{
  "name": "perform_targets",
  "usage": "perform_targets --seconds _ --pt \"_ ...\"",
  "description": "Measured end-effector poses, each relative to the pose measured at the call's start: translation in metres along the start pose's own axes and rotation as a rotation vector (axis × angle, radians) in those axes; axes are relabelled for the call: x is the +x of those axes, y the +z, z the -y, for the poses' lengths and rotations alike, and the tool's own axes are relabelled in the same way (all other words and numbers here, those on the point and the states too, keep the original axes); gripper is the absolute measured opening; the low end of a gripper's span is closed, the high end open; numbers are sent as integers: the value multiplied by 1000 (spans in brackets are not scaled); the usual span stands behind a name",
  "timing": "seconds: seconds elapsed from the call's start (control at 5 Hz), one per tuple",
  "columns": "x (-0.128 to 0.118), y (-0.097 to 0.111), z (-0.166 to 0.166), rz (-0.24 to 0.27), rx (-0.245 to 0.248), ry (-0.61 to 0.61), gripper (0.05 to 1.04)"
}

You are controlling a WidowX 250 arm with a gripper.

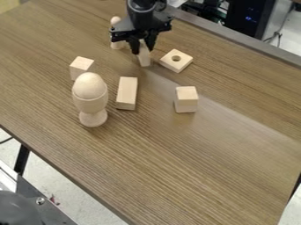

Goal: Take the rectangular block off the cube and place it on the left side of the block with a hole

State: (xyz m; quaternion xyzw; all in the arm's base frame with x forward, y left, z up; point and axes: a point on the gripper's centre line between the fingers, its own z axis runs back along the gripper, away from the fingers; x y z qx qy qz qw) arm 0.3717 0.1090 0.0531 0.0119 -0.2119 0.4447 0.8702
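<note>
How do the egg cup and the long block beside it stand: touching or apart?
Apart. The camera view shows a strip of bare tabletop between the egg cup and the long block.

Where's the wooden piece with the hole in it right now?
In the camera view, the block with a hole lies flat on the table near the top, just right of the narrow block between the jaws.

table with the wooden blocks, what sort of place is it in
Probably a robotics lab or workshop: a black robot arm's gripper hangs over a wood-grain table set with plain wooden blocks, and behind it stands what looks like a computer case.
</note>
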Motion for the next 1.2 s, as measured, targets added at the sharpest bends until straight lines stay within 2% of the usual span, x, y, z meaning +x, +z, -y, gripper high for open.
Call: perform_targets --seconds 0.2,0.4,0.6,1.0,1.2 --pt "0 -9 -1 -56 -49 -62 276" --pt "1 -15 -2 -79 -71 -110 276" --pt "3 -16 -1 -73 -68 -128 335" --pt "5 -15 -5 -62 -42 -143 934" --pt "18 12 -1 1 -47 -145 1001"
